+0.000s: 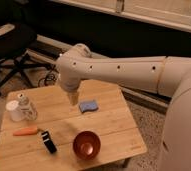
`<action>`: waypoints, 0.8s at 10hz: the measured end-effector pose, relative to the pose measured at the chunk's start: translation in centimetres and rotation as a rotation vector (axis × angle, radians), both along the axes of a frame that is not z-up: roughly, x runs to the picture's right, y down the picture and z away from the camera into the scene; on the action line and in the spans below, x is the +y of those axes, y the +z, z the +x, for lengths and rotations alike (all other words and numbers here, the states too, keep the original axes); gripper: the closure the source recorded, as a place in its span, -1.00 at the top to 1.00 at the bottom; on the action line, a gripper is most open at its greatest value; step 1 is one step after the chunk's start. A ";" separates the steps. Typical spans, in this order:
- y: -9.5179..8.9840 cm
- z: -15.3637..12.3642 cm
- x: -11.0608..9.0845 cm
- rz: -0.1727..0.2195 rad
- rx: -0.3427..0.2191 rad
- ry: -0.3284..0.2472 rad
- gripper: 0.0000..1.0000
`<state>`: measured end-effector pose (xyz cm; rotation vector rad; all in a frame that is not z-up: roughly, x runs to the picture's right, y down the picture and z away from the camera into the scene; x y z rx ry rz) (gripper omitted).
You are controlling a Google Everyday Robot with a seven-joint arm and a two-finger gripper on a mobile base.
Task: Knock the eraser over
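Small black rectangular eraser, set diagonally, front-left part of wooden table

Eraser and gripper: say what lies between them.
Nothing: the camera view shows only bare table between the gripper, hanging over the table's middle, and the eraser near its front edge.
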<state>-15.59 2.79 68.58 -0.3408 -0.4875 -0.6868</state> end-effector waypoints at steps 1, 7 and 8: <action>-0.9 -1.1 1.5 -0.013 -0.035 -0.038 0.60; -3.9 -3.7 8.0 -0.108 -0.121 -0.222 0.60; -4.0 -3.6 8.7 -0.126 -0.105 -0.243 0.60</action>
